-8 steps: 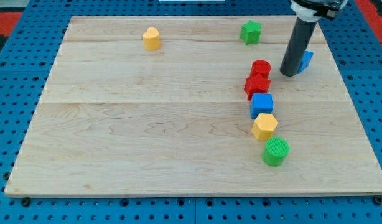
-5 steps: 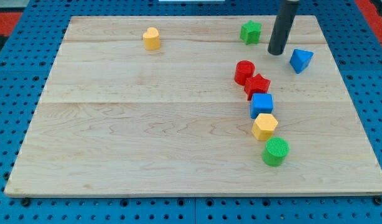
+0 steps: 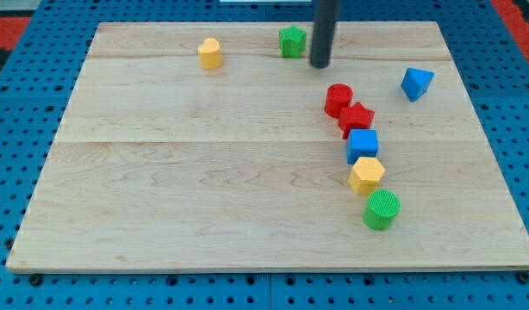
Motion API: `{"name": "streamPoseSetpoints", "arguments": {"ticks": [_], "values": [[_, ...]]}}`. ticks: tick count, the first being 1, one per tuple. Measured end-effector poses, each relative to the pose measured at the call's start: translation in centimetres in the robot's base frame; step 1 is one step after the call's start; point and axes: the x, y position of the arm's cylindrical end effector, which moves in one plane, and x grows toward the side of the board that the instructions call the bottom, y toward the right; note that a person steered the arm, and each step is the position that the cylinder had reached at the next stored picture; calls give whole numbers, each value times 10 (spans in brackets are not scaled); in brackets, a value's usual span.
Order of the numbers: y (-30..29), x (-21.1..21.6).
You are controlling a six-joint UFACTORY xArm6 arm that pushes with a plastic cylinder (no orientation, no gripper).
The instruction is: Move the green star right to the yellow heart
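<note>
Surface: wooden board (image 3: 204, 172) on blue pegboard (image 3: 15, 103).
Tip: my tip (image 3: 320, 65), bare rod, grasps nothing; just right of green star (image 3: 291, 41), contact unclear.
Green star: near top edge, well right of yellow heart (image 3: 210, 53).
Others: red cylinder (image 3: 338, 99), blue triangular block (image 3: 416, 83).
</note>
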Motion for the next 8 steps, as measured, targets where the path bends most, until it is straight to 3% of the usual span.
{"name": "streamPoseSetpoints", "arguments": {"ticks": [1,3,4,5,6,8], "values": [[-85,5],[-118,-37],[-122,-8],[-174,13],[-191,-20],[-164,-42]]}}
